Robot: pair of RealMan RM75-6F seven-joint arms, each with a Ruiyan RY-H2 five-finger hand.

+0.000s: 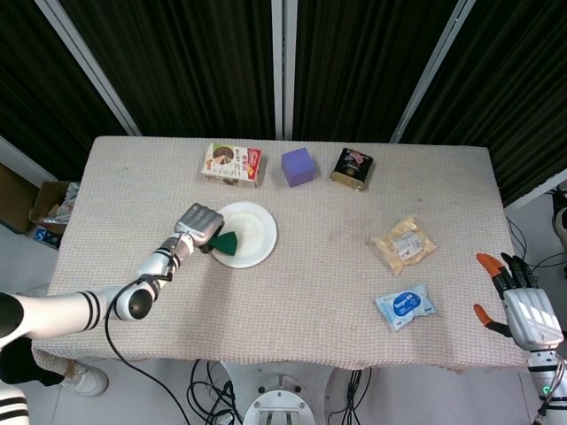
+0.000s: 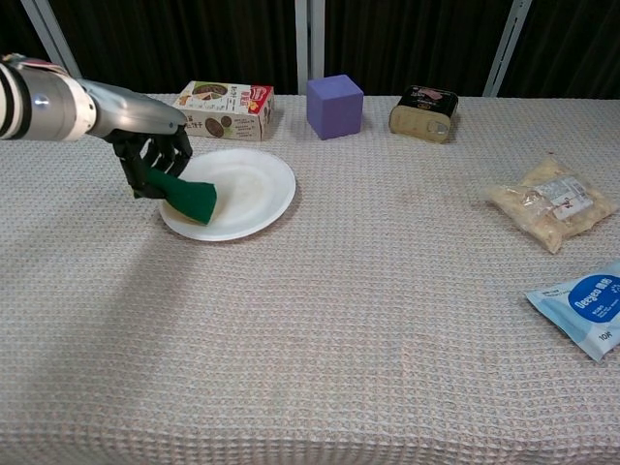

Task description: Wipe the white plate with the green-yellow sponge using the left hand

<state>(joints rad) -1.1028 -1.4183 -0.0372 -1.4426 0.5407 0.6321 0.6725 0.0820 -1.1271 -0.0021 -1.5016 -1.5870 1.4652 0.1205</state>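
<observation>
Round white plate (image 2: 254, 184) sits on our beige waffle-weave tablecloth (image 2: 320, 320) before dark curtains (image 1: 221, 62); our left hand (image 2: 153, 155) grips the green-yellow sponge (image 2: 194, 199) against its left rim; our right hand (image 1: 523, 305) hangs spread, empty, off the table's edge.

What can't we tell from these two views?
- Sponge yellow side: unseen in both views; only green shows.
- Left hand fingers: head view, covered by the hand's back.
- Right hand: outside the chest view.
- Blue packet: chest view, cut by right edge.
</observation>
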